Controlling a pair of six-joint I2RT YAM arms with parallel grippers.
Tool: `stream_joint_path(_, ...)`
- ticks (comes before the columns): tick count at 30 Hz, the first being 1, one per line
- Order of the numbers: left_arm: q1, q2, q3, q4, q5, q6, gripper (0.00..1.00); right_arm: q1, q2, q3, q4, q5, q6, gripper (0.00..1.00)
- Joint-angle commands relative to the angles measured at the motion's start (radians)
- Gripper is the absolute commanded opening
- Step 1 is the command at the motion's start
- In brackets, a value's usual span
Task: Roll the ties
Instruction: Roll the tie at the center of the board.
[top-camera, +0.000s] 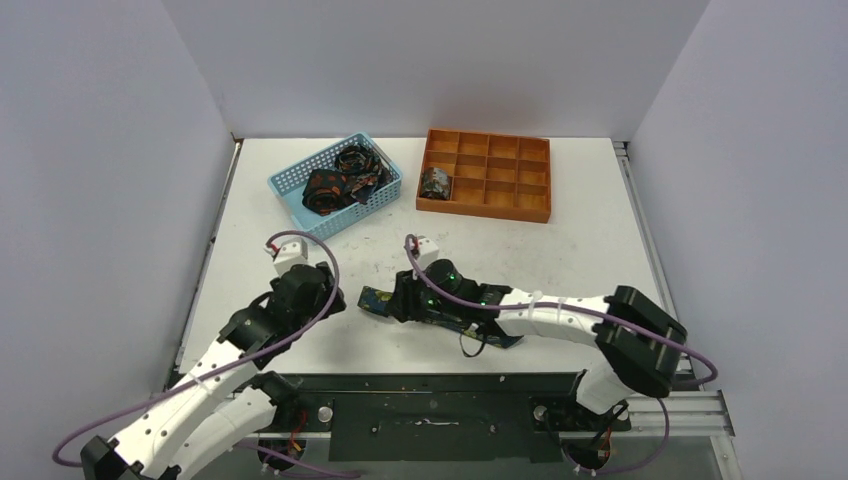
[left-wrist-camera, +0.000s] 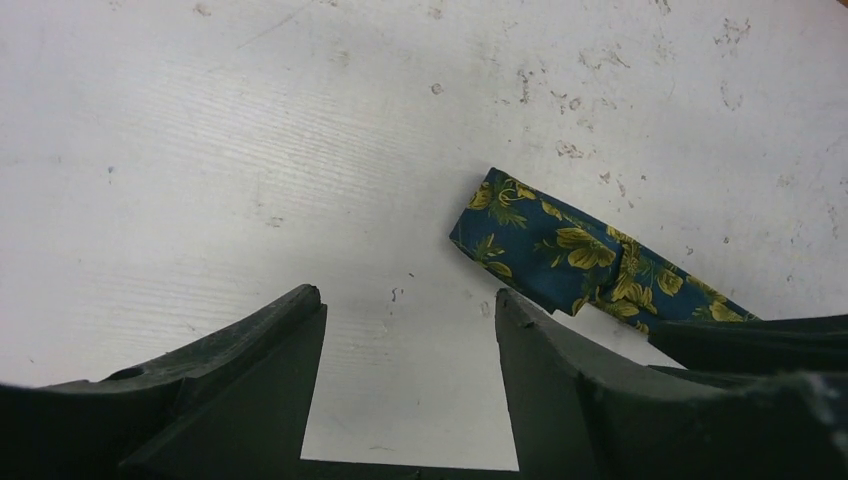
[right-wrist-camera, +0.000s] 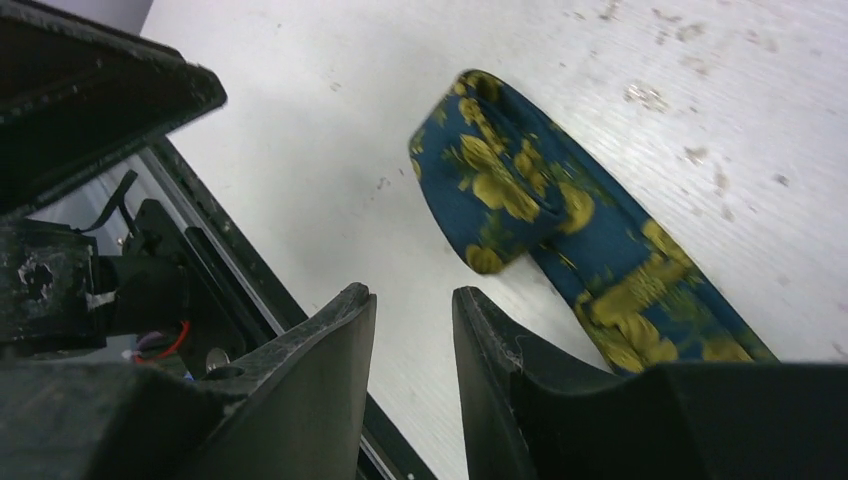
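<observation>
1. Walls (top-camera: 430, 60): plain pale panels are closing in the far side and both flanks of my workspace.
2. Table (top-camera: 560, 260): a white, scuffed, speckled top is lying under both my hands.
3. Right arm (top-camera: 560, 315): it is reaching leftward across the near part of the table and is covering the middle stretch of the flat tie in the overhead view.
4. Orange compartment tray (top-camera: 485, 210): it is sitting well beyond my right hand, toward the far wall.
5. Light-blue mesh basket (top-camera: 355, 210): it is sitting beyond my left hand, just left of the tray.
6. Flat tie (left-wrist-camera: 560, 250): a dark blue strip with yellow floral print is lying on the table, its end between my two hands. It is running back under my right arm. In the right wrist view the end seems to be folded back on itself.
7. Loose ties (top-camera: 335, 180): dark fabric with orange print is lying heaped in the basket.
8. Rolled tie (top-camera: 436, 184): one compact roll is sitting in a left-hand compartment of the tray.
9. Left gripper (left-wrist-camera: 408, 300): I am holding its fingers wide apart over bare table, gripping nothing. The tie's end is lying ahead and to the right.
10. Right gripper (right-wrist-camera: 412, 295): I am holding its fingers narrowly parted, with nothing between them. The tie's end is lying just ahead.
</observation>
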Motion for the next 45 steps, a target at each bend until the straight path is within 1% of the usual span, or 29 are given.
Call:
stream_joint_path(1,0.034,-0.101,-0.067,0.100,0.034,-0.038,0.60,0.009,0.114,0.127,0.118,-0.091,0.011,0.35)
stream_joint_path(4,0.035,-0.124,-0.093,0.111,0.041,-0.064,0.59,-0.007,0.191,0.169,0.110,-0.093,0.017,0.33)
stream_joint_path(9,0.037,-0.097,-0.114,0.131,0.064,-0.076,0.58,-0.056,0.265,0.149,0.129,-0.104,0.036,0.31)
stream_joint_path(14,0.038,-0.056,-0.113,0.151,0.085,-0.068,0.58,-0.082,0.283,0.106,0.140,-0.111,0.035,0.30)
stream_joint_path(22,0.040,-0.041,-0.138,0.188,0.113,-0.068,0.58,-0.133,0.286,0.025,0.188,-0.134,0.043,0.30)
stream_joint_path(27,0.041,-0.023,-0.136,0.210,0.131,-0.056,0.58,-0.153,0.299,0.004,0.211,-0.161,0.044,0.31)
stream_joint_path(29,0.042,-0.014,-0.122,0.211,0.136,-0.038,0.61,-0.156,0.290,0.002,0.218,-0.168,0.043,0.31)
stream_joint_path(37,0.060,0.036,-0.013,0.197,0.135,0.048,0.78,-0.159,0.195,0.052,0.145,-0.178,0.006,0.35)
stream_joint_path(41,0.073,0.064,0.031,0.177,0.123,0.069,0.80,-0.162,0.136,0.057,0.106,-0.177,-0.008,0.38)
stream_joint_path(45,0.083,0.067,0.030,0.179,0.114,0.063,0.80,-0.163,0.069,0.036,0.068,-0.161,-0.021,0.40)
